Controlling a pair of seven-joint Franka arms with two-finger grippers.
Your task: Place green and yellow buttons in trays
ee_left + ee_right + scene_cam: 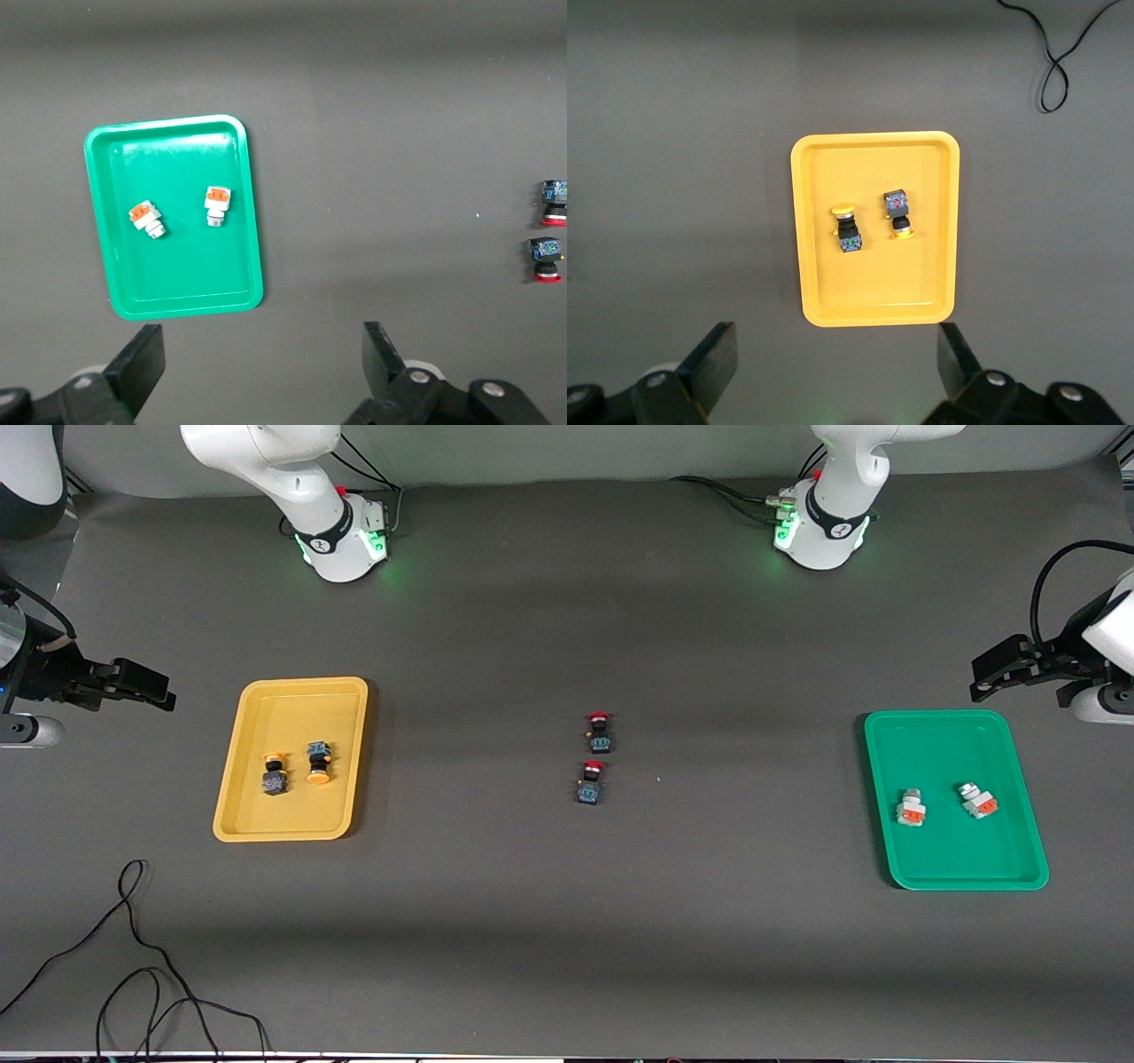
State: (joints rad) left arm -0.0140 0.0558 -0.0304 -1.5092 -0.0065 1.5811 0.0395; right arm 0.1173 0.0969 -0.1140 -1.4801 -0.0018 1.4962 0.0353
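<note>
Both yellow-capped switches [297, 769] lie in the yellow tray [232, 779], left of frame; both white-grey switches [944, 804] lie in the green tray [1019, 868], right of frame. The left pincer [263, 365] and right pincer [837, 363] hang raised, jaws apart, empty. Risk: either arm mistakenly collecting the red-capped switches [595, 755] at mid-surface.

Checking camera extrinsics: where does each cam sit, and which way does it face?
Front: high across the table, facing both arm bases; right gripper and left gripper open.
Left wrist: above the green tray; own fingers show.
Right wrist: above the yellow tray; own fingers show.
Shared: front and left wrist both show the red-capped switches.
</note>
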